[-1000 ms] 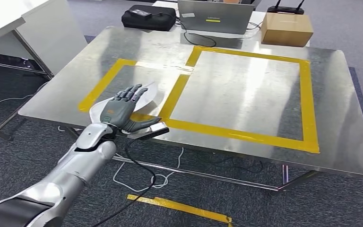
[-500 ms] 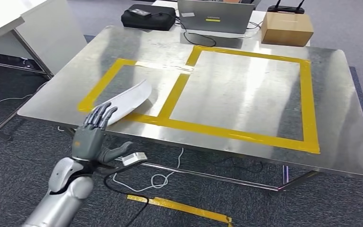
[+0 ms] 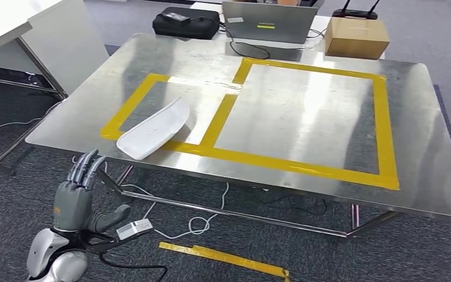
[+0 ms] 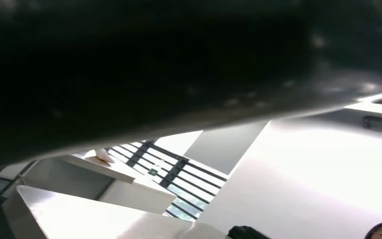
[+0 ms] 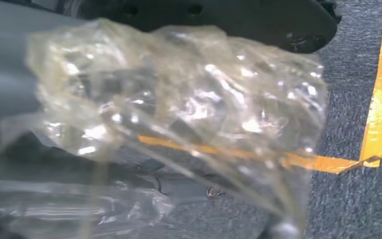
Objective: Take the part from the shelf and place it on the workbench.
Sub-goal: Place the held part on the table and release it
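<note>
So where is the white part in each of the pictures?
Head view: the white part lies on the workbench, across the near-left corner of the small yellow square.
Left wrist view: not in it; mostly a dark blur.
Right wrist view: not in it; crinkled clear plastic hangs over the carpet.
Shared landmark: floor tape, yellow on grey carpet, in the head view and right wrist view, possibly different strips.

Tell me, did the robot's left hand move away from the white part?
Yes. The left hand has pulled back off the white part and dropped below the near edge of the metal workbench, empty now.
</note>
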